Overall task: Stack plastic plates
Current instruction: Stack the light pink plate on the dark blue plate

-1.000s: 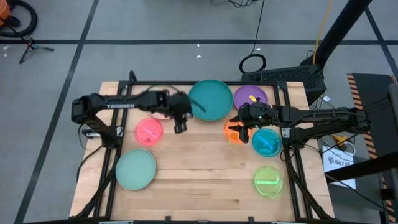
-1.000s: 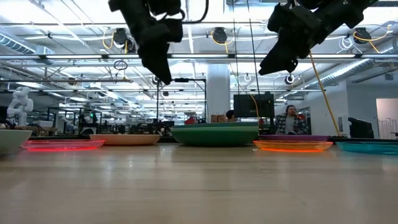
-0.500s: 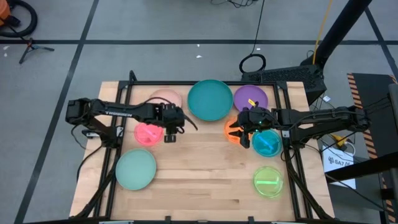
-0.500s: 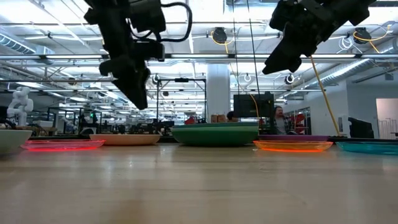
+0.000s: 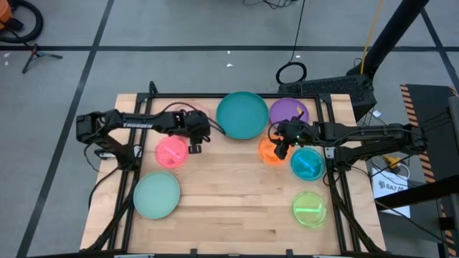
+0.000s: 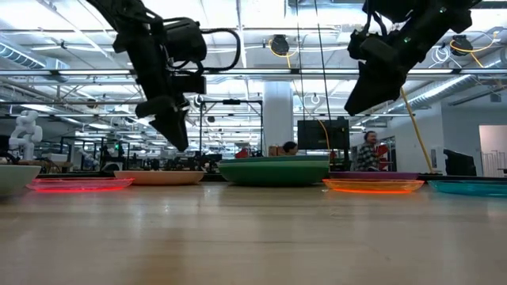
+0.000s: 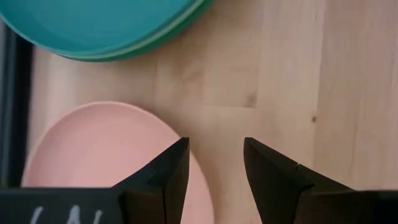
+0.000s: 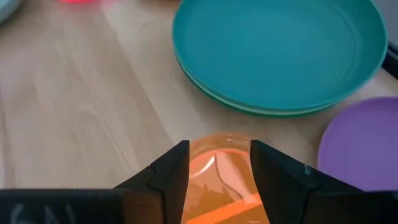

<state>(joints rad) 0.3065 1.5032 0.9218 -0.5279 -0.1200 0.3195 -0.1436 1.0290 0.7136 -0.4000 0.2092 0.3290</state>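
Progress: barely begun, by my reading; one pair is nested and every other plate lies single, spread across the wooden table (image 5: 229,204).
Large teal round plastic plate (image 5: 242,115): upper centre of the high view, sitting on a green plate whose rim (image 7: 163,45) shows beneath it in the left wrist view; the only stack so far.
Mint round plastic plate (image 5: 156,195): lower left, alone.
Pale pink matte plate (image 7: 93,149): seen in the left wrist view just beside the teal stack, partly under the left arm.
Purple glossy plate (image 5: 288,111): upper right, just beside the teal one.
Blue-teal translucent plate (image 5: 308,163): right of centre, alone.
Lime translucent plate (image 5: 310,208): lower right, alone.
Hot-pink translucent plate (image 5: 171,152): left of centre, alone.
Orange translucent plate (image 5: 270,151): centre right, under the right arm's tip.
Left: at least seven plates to gather, largest downward.
Left gripper (image 7: 215,163): fingers parted partway, holding nothing, poised over the pale pink plate's edge and bare wood.
Right gripper (image 8: 219,163): fingers spread, empty, straddling the orange plate from above; contact unclear.
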